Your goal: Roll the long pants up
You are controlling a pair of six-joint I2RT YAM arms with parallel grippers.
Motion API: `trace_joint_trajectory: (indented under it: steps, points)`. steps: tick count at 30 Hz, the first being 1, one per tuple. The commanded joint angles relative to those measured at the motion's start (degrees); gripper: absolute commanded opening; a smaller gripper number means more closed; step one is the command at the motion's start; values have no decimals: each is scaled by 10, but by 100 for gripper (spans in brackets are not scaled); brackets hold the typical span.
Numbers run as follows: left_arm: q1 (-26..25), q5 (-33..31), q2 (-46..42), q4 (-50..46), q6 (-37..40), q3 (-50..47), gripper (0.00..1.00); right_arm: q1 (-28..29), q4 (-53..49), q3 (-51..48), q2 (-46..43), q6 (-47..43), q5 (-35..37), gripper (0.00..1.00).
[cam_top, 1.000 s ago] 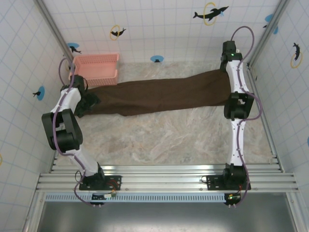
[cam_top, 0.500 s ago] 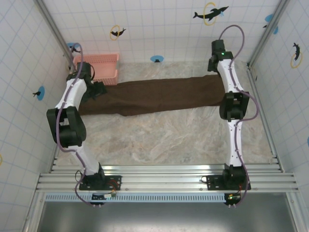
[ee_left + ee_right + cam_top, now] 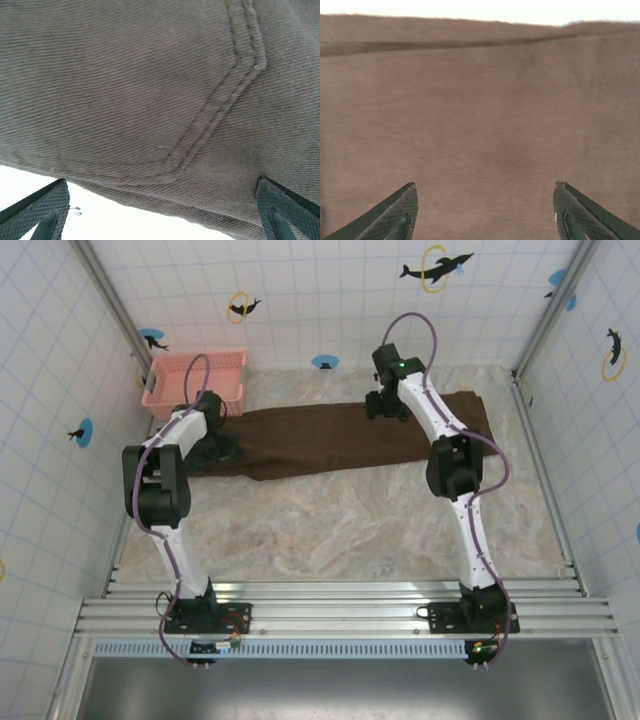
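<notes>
Pants (image 3: pixel 340 435): we log them flat along the worktop's (image 3: pixel 350 530) far edge, left end near the basket (image 3: pixel 195 380). Left hand (image 3: pixel 161 182), right hand (image 3: pixel 486 185): both spread wide over the cloth.

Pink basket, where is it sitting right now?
In the top external view, the pink basket sits in the far left corner of the table, just behind the left end of the long pants and the left end effector.

Marbled table (image 3: pixel 350 530) bears long pants (image 3: pixel 330 435), pink basket (image 3: pixel 165 380)
</notes>
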Motion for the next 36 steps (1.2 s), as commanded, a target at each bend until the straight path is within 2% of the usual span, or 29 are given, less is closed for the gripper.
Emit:
trace_joint_trajectory:
  steps: [1, 4, 5, 6, 17, 28, 36]
  points:
    - [-8, -32, 28, -23, -9, 33, 97, -15, -39, -22, 28, -15, 4, 76]
    - [-8, -26, 58, -41, -11, 43, 97, -19, -66, -21, 49, -18, 8, 78]
    - [-9, -25, 62, -43, -11, 41, 97, -21, -75, -19, 54, -15, 7, 83]
    - [-8, -23, 63, -43, -11, 38, 97, -22, -79, -27, 57, -14, 4, 99]
    - [-7, -23, 58, -61, 0, 2, 97, -28, -109, -140, 16, -23, 18, 98]
    - [-7, 52, -19, -89, -6, -83, 97, -59, -128, -284, -70, -61, 21, 99]
    - [-7, 94, -72, -107, -2, -148, 97, -107, -143, -301, -91, -88, 16, 100]
